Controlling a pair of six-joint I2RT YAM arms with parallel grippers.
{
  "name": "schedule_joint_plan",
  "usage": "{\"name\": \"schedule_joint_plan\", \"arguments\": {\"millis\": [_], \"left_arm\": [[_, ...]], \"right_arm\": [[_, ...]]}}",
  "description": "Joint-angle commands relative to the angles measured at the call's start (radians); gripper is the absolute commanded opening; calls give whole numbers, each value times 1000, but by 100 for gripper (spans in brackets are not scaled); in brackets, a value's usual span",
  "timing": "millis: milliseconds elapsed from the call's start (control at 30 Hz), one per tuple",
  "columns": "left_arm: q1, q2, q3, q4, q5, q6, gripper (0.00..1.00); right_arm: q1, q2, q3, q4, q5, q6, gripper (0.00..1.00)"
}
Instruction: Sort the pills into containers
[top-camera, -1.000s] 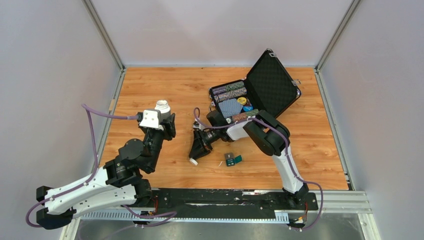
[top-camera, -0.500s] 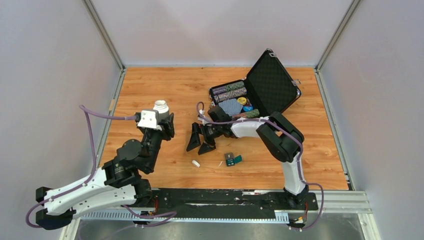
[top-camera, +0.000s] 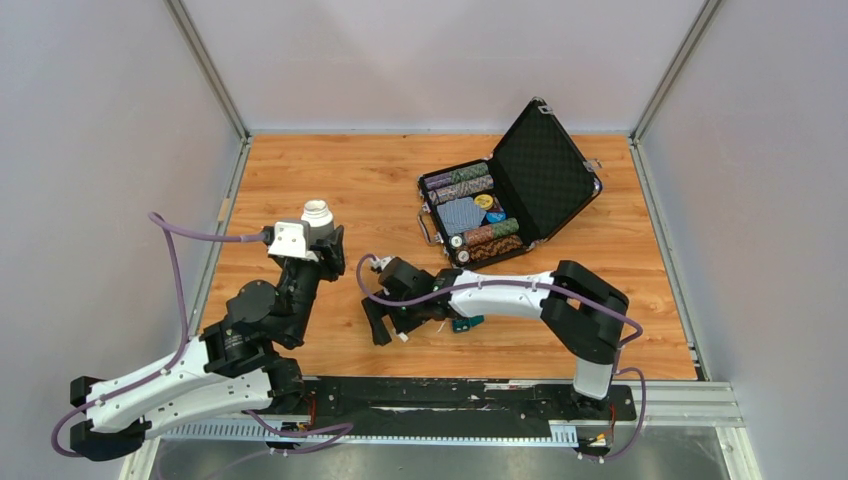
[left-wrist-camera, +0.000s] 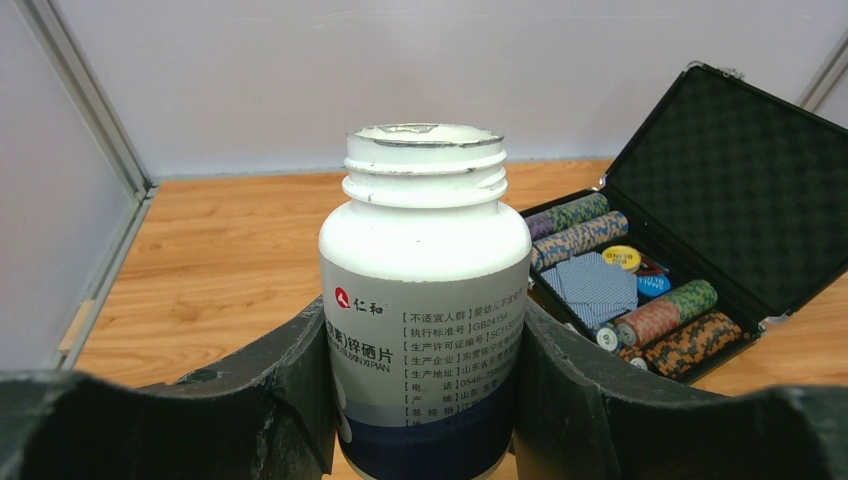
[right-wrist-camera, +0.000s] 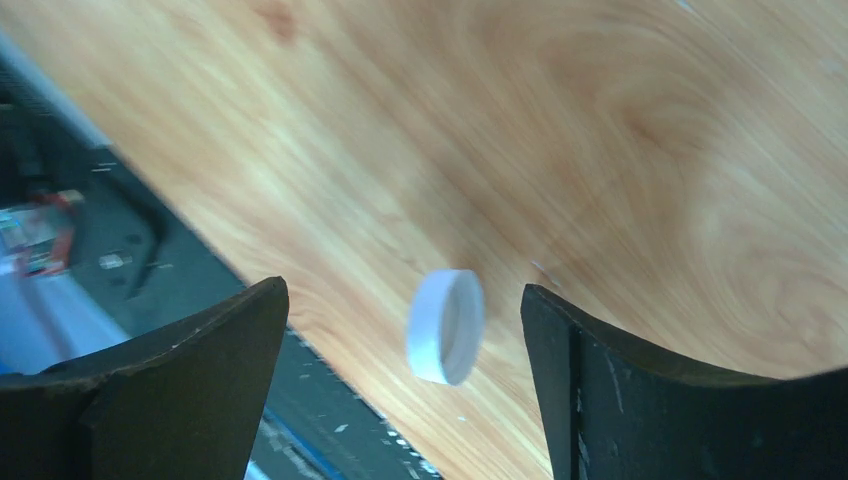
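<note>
Bottle held, cap loose.
Left fingers (left-wrist-camera: 268, 395) are clamping the open white bottle (left-wrist-camera: 425, 300); right fingers (right-wrist-camera: 625, 385) are hovering wide apart, either side of the white cap (right-wrist-camera: 446, 326), by the near edge of the table (top-camera: 330, 170).

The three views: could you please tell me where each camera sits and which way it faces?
Top external: above and behind the bases, looking down at the table; both arms show.
Left wrist: faces the far wall; left gripper holds the bottle, case beyond.
Right wrist: looks down at the cap below the open right gripper.
Top and left wrist share bottle and case.
</note>
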Motion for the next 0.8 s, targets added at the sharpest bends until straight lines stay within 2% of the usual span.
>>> {"name": "schedule_joint_plan", "arguments": {"millis": [0,233,533,633,767], "left_arm": [[-2,-11,17,37,-14,1,0],[-2,-11,15,36,-18,2,0],[-2,-13,14,34,-19,0,0],[-2,-11,14,32,-18,-2,0],[-2,-11,17,30,-17,-4,0]], "right_arm": [[44,16,33,-178,350,-15,86],[115,32,24,-294,438,26,60],[125,1,3,-338,399,82,16],[116,-20,-4,-317,364,74,8],[80,-65,-61,-172,141,19,5]]}}
